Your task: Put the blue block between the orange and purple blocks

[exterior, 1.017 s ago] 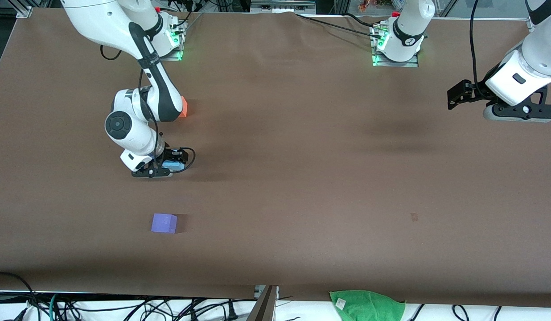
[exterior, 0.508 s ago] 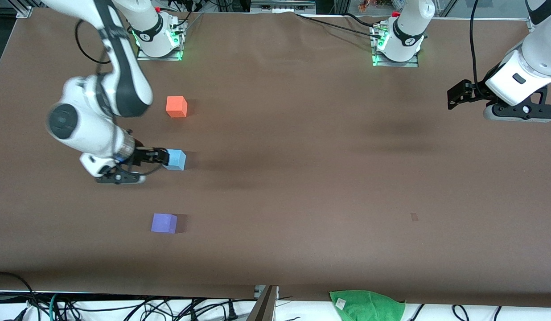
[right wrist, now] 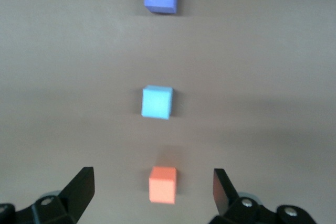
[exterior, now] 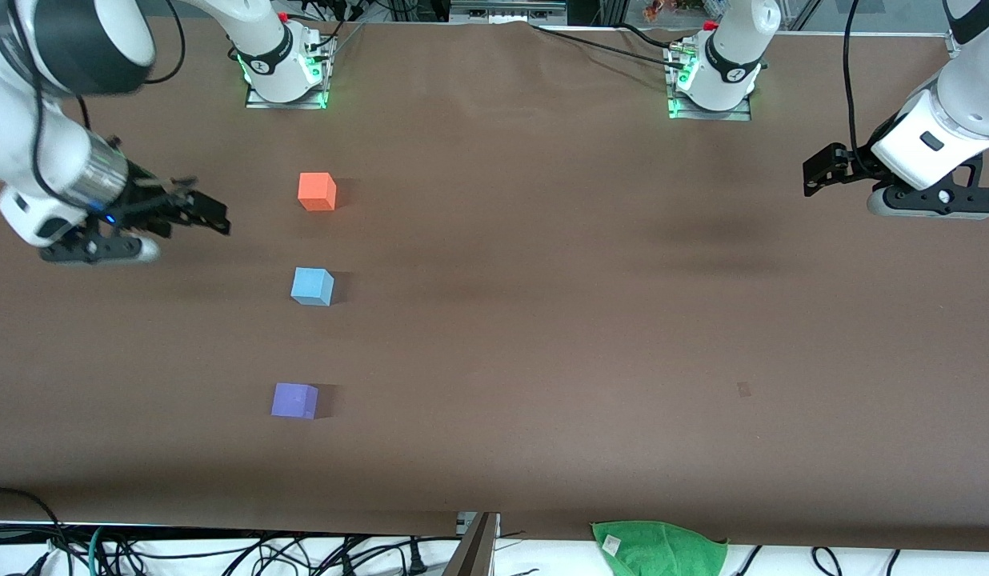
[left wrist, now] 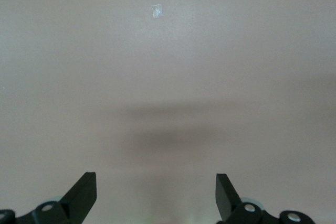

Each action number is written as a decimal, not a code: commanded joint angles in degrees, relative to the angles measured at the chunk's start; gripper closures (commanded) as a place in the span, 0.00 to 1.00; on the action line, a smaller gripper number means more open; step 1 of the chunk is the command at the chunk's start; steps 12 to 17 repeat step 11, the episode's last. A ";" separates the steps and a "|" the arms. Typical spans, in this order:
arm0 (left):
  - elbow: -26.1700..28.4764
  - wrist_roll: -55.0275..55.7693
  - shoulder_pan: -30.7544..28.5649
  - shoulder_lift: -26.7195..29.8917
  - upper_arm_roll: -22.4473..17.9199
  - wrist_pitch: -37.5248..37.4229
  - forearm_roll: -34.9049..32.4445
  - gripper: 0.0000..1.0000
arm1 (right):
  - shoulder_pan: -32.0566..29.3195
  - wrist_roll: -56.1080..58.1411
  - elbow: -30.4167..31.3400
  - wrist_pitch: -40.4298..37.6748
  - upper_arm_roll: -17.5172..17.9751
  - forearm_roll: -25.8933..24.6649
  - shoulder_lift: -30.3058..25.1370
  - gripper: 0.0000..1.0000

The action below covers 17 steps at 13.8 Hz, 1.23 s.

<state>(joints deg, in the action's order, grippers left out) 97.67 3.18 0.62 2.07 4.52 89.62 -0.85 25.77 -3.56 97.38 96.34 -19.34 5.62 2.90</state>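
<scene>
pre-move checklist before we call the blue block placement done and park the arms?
1. blue block on the table between orange block and purple block: ok.
2. Three blocks apart, none touching: ok.
3. right pincer open and holding nothing, off toward the right arm's end of the table: ok.
4. left pincer open and holding nothing, its arm waiting at the left arm's end: ok.
5. Blue block exactly midway in line: cannot tell; it looks slightly offset.
</scene>
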 commanded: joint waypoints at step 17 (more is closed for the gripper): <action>-0.99 0.34 0.08 0.13 -0.03 -1.21 0.59 0.00 | -17.24 0.39 -4.73 -4.14 19.25 -6.76 -2.03 0.00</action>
